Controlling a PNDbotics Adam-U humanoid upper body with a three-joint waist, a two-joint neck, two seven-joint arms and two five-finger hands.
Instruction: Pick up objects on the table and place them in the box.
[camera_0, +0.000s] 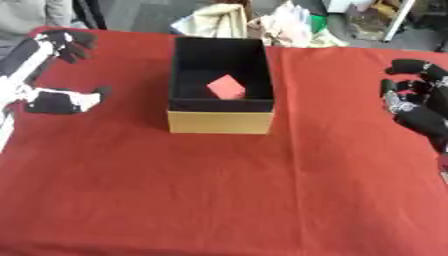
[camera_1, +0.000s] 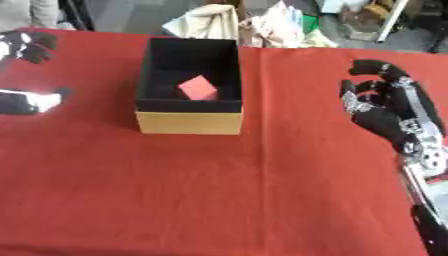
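A box (camera_0: 219, 121) with a tan front wall and black inside stands on the red table, a little left of centre. A small red cube (camera_0: 227, 87) lies tilted on the box floor. My left hand (camera_0: 54, 101) hovers at the table's left edge, well left of the box, open with fingers (camera_0: 68, 41) spread far from the thumb and nothing between them. My right hand (camera_1: 383, 116) is at the right edge, to the right of the box, open with relaxed, slightly bent fingers and holding nothing.
The red cloth (camera_0: 262, 190) covers the whole table. Beyond the far edge lie crumpled bags and cloths (camera_0: 262, 22). A person's grey sleeve (camera_0: 31, 15) shows at the far left corner, touching nothing.
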